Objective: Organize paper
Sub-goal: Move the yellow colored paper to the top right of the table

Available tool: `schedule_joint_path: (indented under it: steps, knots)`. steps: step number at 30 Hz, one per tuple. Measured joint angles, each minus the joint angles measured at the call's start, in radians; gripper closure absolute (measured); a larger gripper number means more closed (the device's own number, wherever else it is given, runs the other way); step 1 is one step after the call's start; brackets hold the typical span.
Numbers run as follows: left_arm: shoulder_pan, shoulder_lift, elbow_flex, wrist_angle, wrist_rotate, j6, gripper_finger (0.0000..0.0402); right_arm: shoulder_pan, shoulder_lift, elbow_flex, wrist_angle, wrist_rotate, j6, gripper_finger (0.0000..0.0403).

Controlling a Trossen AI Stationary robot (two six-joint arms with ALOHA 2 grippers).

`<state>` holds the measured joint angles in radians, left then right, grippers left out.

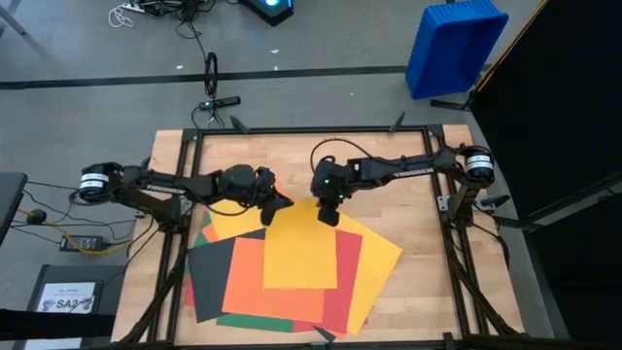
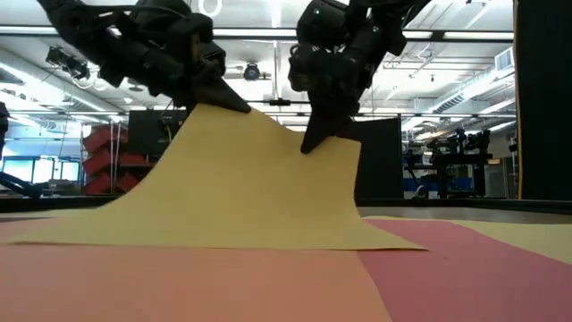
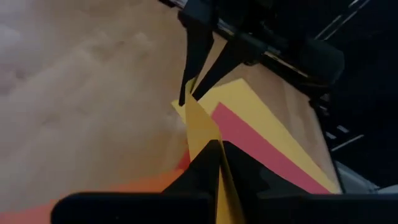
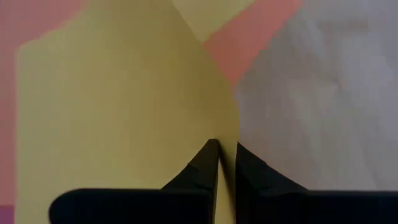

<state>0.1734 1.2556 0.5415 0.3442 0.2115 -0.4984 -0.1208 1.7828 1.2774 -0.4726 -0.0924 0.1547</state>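
Left end effector (image 1: 280, 205), right end effector (image 1: 329, 216) — both clamped shut, raised, near each other mid-table.

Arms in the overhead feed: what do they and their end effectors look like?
Both arms are black, with white-banded cylinders at their shoulders. The right arm carries pale lettering, a small green light and a looping black cable. Each end effector, left and right, ends in tapering black fingers.

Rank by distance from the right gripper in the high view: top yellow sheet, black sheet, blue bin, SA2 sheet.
From the right gripper:
1. Top yellow sheet: pinched at its far edge.
2. Black sheet: left side of the pile.
3. Blue bin: on the floor, beyond the table's far right corner.
4. SA2 sheet: off the table, near left.
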Motion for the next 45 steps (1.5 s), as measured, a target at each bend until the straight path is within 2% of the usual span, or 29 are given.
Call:
schedule_joint_path:
  steps: [8,16,31,38,45]
  knots:
    - [0.08,0.0,0.089,-0.11,0.003,0.077,0.0401,-0.057,-0.001,0.0,-0.009,0.085,-0.009,0.0403]
    - [0.146,0.0,0.094,-0.149,0.002,0.1,0.0401,-0.141,-0.001,0.0,-0.038,0.146,-0.068,0.0403]
    - [0.167,0.0,0.094,-0.156,0.002,0.105,0.0402,-0.27,-0.001,0.0,-0.336,0.422,-0.259,0.0403]
    - [0.167,0.0,0.094,-0.157,0.002,0.105,0.0401,-0.289,-0.001,0.0,-0.468,0.553,-0.367,0.0403]
    - [0.167,0.0,0.094,-0.158,0.01,0.105,0.0402,-0.294,-0.001,0.0,-0.584,0.626,-0.445,0.0403]
